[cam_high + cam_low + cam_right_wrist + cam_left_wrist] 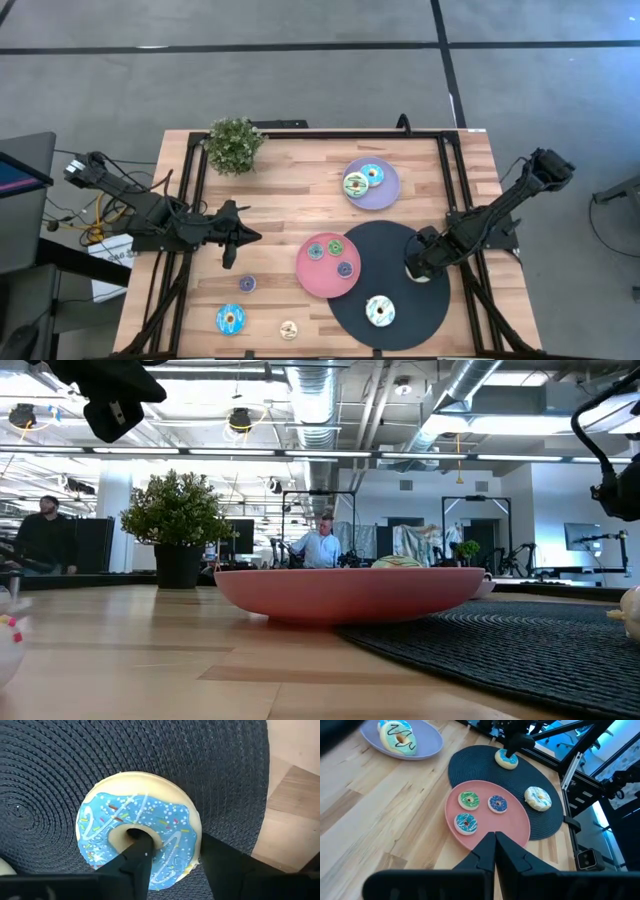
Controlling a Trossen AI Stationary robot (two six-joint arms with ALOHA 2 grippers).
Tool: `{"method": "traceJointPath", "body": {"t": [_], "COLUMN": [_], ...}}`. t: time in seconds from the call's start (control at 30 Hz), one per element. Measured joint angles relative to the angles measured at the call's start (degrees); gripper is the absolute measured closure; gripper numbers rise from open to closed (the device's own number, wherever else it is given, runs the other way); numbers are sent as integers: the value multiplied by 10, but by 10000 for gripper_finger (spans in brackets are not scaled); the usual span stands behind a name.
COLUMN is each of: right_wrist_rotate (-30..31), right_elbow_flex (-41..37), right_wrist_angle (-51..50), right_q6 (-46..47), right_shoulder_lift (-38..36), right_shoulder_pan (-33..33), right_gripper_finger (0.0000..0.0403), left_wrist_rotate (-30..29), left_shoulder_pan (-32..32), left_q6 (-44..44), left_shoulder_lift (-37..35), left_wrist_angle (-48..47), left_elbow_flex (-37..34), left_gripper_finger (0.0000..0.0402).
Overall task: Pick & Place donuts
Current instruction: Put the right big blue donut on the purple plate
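From the high view, the task is judged to be partly done: three small donuts (329,253) are seen on the pink plate (311,274), two larger ones on the lilac plate (385,193), and a white-iced donut (380,311) lies on the black mat (420,310); three more — a purple one (247,284), a blue one (230,319) and a pale one (289,329) — are left on the bare tabletop (280,190) near its front-left corner, so these are taken as still to be placed. The left end effector (243,238) is held above the tabletop, just left of the pink plate, while the right end effector (418,268) is set down at the mat's right side. In the low view, little of the donuts is shown beyond the pink plate's rim, with people in the room behind. In the left wrist view, the left end effector's fingers are seen pressed together, holding nothing, and the plated donuts and mat are shown beyond. In the right wrist view, a blue-iced donut (165,827) lies on the mat, and the right end effector is seen with one finger in the donut's hole and the other outside its rim — pinching the ring wall.
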Motion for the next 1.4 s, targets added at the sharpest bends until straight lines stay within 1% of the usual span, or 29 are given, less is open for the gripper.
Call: {"method": "traceJointPath", "body": {"t": [0.2, 0.4, 0.47, 0.53, 0.63, 0.7, 0.77, 0.83, 0.93, 1.03, 1.13, 1.23, 1.33, 1.4], "right_wrist_rotate": [11, 29, 54, 93, 172, 229, 265, 294, 326, 349, 349, 335, 296, 282], "right_elbow_flex": [20, 51, 61, 71, 74, 75, 75, 75, 75, 75, 75, 75, 75, 75], "right_wrist_angle": [-17, -61, -80, -92, -93, -88, -79, -53, 11, 73, 113, 133, 156, 177], "right_q6": [-2, -15, -15, -15, -21, -47, -105, -185, -343, -504, -616, -691, -754, -791], "right_shoulder_lift": [0, -16, -30, -49, -86, -108, -126, -135, -137, -122, -88, -45, -4, 19], "right_shoulder_pan": [0, 0, 0, -7, -34, -65, -108, -158, -235, -307, -378, -431, -463, -472], "right_gripper_finger": [268, 265, 264, 264, 266, 268, 269, 269, 269, 269, 269, 269, 269, 269], "left_wrist_rotate": [-1, -2, -2, -2, -2, -2, -2, -2, -14, -31, -41, -46, -46, -46], "left_shoulder_pan": [0, 0, 0, 0, 0, 0, 0, 0, 0, 0, 0, 0, 0, 0], "left_q6": [5, 7, 7, 7, 7, 7, 7, 7, 7, 7, 7, 6, 5, 4], "left_shoulder_lift": [0, 0, 0, 0, 0, 0, 0, 0, 0, 0, 0, 0, 0, 0], "left_wrist_angle": [0, 0, 0, 0, 0, 0, 0, 0, 0, 1, 1, 1, 1, 1], "left_elbow_flex": [0, 0, 0, 0, 0, 0, 0, 0, 0, 0, 0, 0, 0, 0], "left_gripper_finger": [401, 401, 401, 401, 401, 401, 401, 401, 401, 401, 401, 401, 401, 401]}}
